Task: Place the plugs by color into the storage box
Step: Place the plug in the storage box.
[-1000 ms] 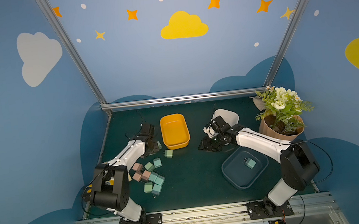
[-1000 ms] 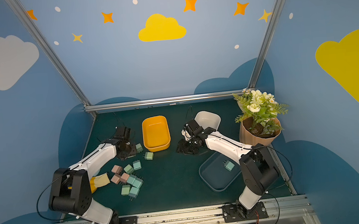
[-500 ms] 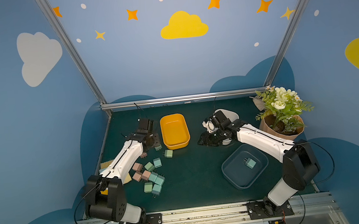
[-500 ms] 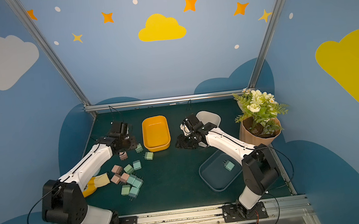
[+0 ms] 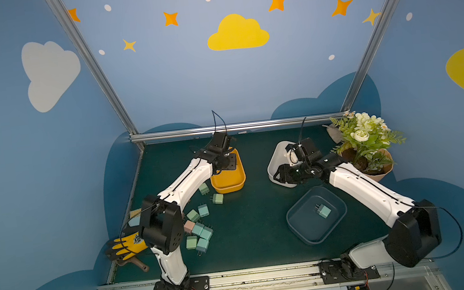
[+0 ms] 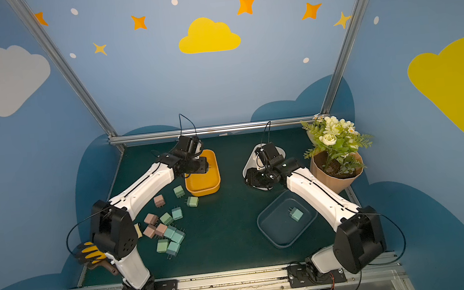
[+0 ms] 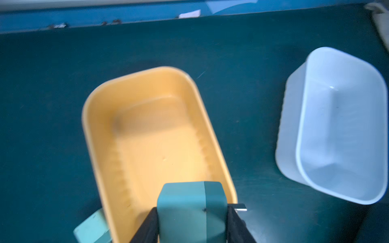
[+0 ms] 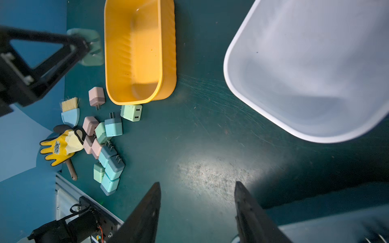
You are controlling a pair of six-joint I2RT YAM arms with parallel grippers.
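My left gripper (image 7: 192, 208) is shut on a pale green plug (image 7: 190, 210), whose prong sticks out sideways. It hangs over the near end of the yellow box (image 5: 228, 178), which holds nothing. My right gripper (image 8: 196, 185) is open over bare mat beside the white box (image 5: 277, 158), with nothing between its fingers. The dark blue box (image 5: 303, 232) holds one teal plug (image 5: 323, 211). Several pink, green and teal plugs (image 6: 166, 233) lie heaped on the mat by the left arm. Two green ones (image 5: 217, 198) lie close to the yellow box.
A potted plant (image 5: 365, 148) stands at the back right, close to my right arm. A yellow glove (image 5: 129, 243), a small brush (image 8: 70, 111) and a brown-handled tool (image 5: 137, 263) lie at the mat's left edge.
My left arm has swung from beside the plug heap to over the yellow box, carrying the green plug. My right gripper has shifted toward the white box and its jaws have spread wider.
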